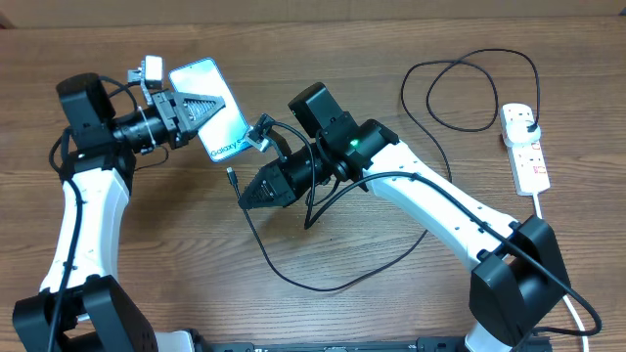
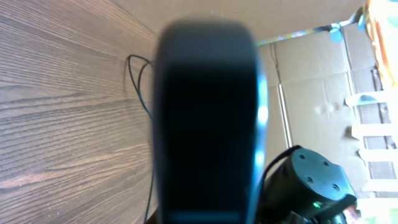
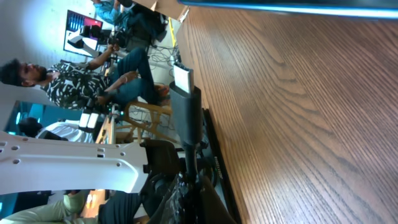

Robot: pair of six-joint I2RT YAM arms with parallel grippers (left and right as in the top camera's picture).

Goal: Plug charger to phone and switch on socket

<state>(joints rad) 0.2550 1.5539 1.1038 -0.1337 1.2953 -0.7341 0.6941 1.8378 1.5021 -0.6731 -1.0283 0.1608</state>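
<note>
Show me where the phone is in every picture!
Overhead: the phone sits upper left of centre, in the left gripper.
Left wrist: the phone is the big dark blur filling the middle.
Right wrist: only its blue edge, along the top.
Shared landmark: the wooden table, in all three.

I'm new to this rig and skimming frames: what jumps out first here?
The glowing cyan phone, gripped by the left gripper at upper left. Just below it, the right gripper pinches the charger just behind its connector, tip toward the phone. At far right lies the white socket, a black plug seated in it.
</note>
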